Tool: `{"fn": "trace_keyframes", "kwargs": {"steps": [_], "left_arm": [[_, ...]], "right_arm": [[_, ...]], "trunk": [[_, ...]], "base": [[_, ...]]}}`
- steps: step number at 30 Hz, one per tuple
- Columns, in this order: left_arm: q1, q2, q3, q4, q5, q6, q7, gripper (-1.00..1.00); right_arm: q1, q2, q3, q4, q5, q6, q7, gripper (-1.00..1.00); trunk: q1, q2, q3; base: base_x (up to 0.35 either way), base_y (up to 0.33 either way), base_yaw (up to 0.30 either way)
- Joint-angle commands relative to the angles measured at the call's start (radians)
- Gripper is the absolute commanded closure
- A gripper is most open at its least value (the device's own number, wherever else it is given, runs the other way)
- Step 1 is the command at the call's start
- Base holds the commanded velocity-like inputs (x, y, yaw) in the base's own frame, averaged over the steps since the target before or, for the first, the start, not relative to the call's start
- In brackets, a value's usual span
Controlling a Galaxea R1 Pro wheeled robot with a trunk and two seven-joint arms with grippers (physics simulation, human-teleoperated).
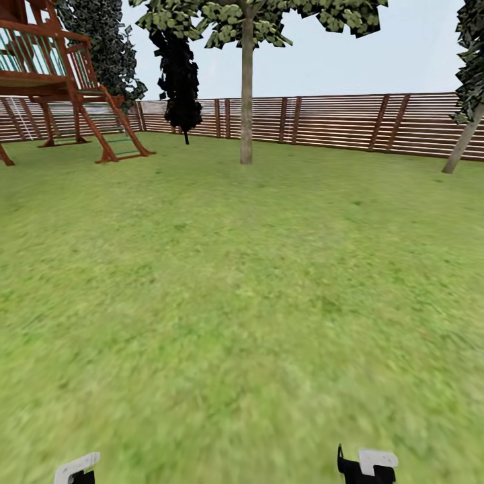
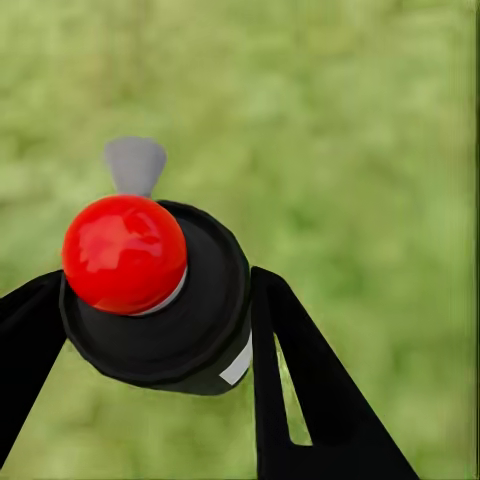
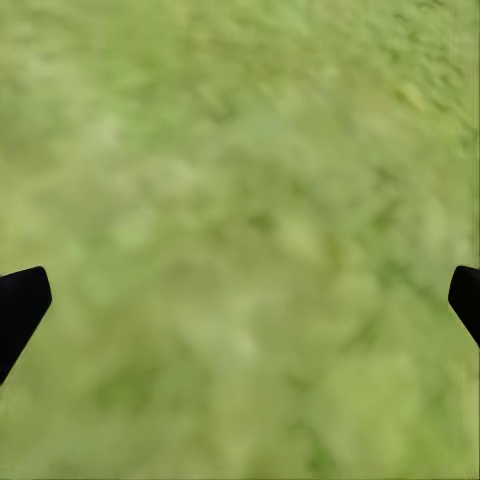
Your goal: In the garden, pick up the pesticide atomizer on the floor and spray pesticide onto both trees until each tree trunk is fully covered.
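Observation:
In the left wrist view, my left gripper point(image 2: 148, 295) is shut on the pesticide atomizer point(image 2: 175, 330), a black round body with a red ball top and a grey nozzle. Its black fingers point(image 2: 290, 370) press both sides, over blurred grass. My right gripper point(image 3: 245, 290) stands open above the lawn with nothing between its fingers. The head view shows both wrists at the bottom edge, left point(image 1: 77, 468) and right point(image 1: 366, 464). A tree with a straight pale trunk point(image 1: 247, 101) stands far ahead near the fence. A second tree's leaning trunk point(image 1: 464, 144) shows at the far right.
Green lawn point(image 1: 242, 302) stretches ahead to a brown slat fence point(image 1: 336, 121). A wooden play tower with a ladder point(image 1: 67, 87) stands at the back left. A black cone-shaped tree point(image 1: 180, 87) is left of the middle tree.

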Motion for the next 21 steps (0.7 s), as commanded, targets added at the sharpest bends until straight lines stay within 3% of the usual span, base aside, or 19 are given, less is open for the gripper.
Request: {"fn": "trace_keyframes", "kwargs": {"steps": [1,21], "left_arm": [[-0.001,0.0,0.009,0.001,-0.01,-0.004,-0.004,1.0],[-0.001,0.0,0.009,0.001,-0.01,-0.004,-0.004,1.0]], "right_arm": [[-0.001,0.0,-0.005,0.002,0.011,-0.003,-0.005,-1.0],[-0.001,0.001,-0.005,0.002,0.011,-0.003,-0.005,-1.0]], "trunk": [[0.0,0.0,-0.001],[0.0,0.0,-0.001]], "base": [[0.34,0.0,0.0],[0.34,0.0,0.0]]}}
